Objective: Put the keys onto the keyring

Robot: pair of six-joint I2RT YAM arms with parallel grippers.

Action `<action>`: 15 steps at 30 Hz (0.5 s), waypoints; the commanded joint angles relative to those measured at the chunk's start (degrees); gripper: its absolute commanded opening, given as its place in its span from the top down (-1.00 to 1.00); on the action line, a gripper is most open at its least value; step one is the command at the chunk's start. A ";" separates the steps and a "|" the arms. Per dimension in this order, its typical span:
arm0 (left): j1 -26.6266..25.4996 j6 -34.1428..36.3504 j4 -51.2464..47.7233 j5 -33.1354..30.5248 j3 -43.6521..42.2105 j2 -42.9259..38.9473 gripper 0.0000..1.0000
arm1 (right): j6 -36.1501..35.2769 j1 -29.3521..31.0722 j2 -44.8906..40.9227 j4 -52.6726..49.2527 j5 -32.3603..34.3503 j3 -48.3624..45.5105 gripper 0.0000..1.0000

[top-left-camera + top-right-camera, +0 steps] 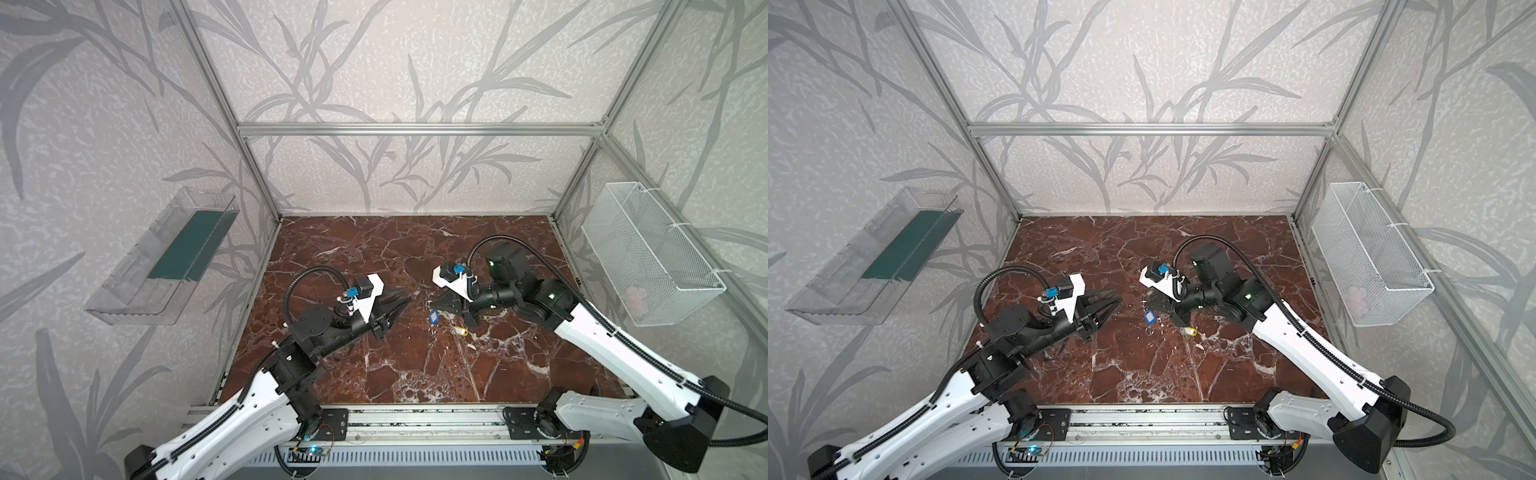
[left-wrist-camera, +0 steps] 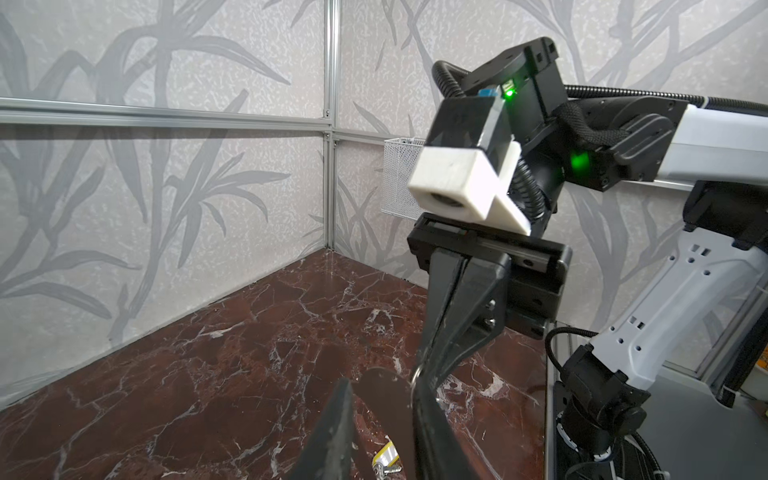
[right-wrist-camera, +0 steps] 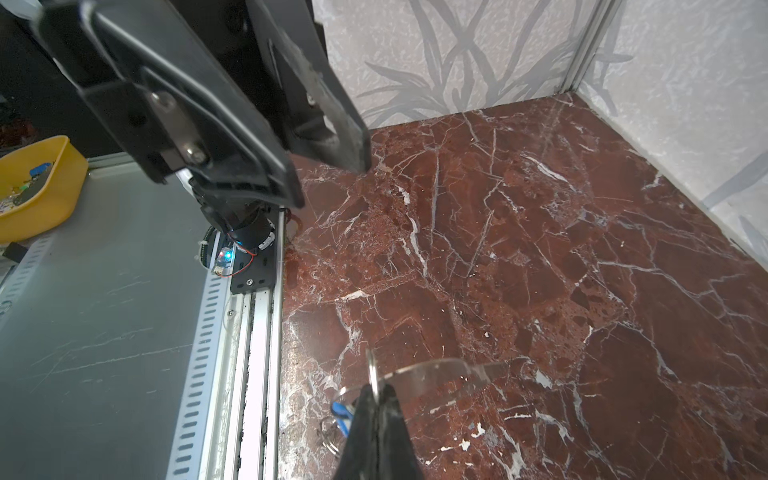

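The right end effector (image 3: pixel 376 392) is clamped on the edge of the flat pale keyring plate (image 3: pixel 440 372). The plate looks almost see-through here and is hard to make out in both top views. A thin metal ring (image 3: pixel 372 365) stands up at the fingertips. The blue plastic-tagged key (image 1: pixel 434 316) sits just beside them, half hidden behind the fingers in the right wrist view. Its white label is too small to read. The yellow-tagged key (image 1: pixel 459 331) lies near on the red-brown marble bench (image 1: pixel 415 374) and is cut off by the frame edge in the left wrist view. The left end effector (image 1: pixel 406 300) hangs with jaws apart, holding nothing.
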 commanded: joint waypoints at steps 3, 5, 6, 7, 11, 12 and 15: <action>-0.03 7.17 -18.09 9.06 8.22 4.54 0.51 | -6.41 2.21 2.73 -10.80 1.47 6.07 1.00; 0.01 8.58 -21.36 10.72 10.41 6.94 0.54 | -7.16 2.69 3.27 -12.23 1.41 7.59 1.00; 0.03 9.17 -22.44 11.15 11.27 7.95 0.54 | -7.49 3.03 3.45 -12.94 1.38 8.18 1.00; -0.01 9.53 -22.82 11.70 11.69 8.71 0.54 | -7.74 3.26 3.54 -13.52 1.46 8.67 1.00; -0.11 10.07 -21.76 13.07 11.98 10.03 0.52 | -8.24 3.94 3.36 -14.05 1.32 9.08 1.00; -0.05 10.05 -21.48 13.16 11.94 10.33 0.51 | -8.25 4.03 3.18 -13.98 1.02 9.02 1.00; -0.10 9.79 -20.56 13.67 11.79 10.79 0.50 | -8.33 4.19 2.89 -13.62 0.85 8.91 1.00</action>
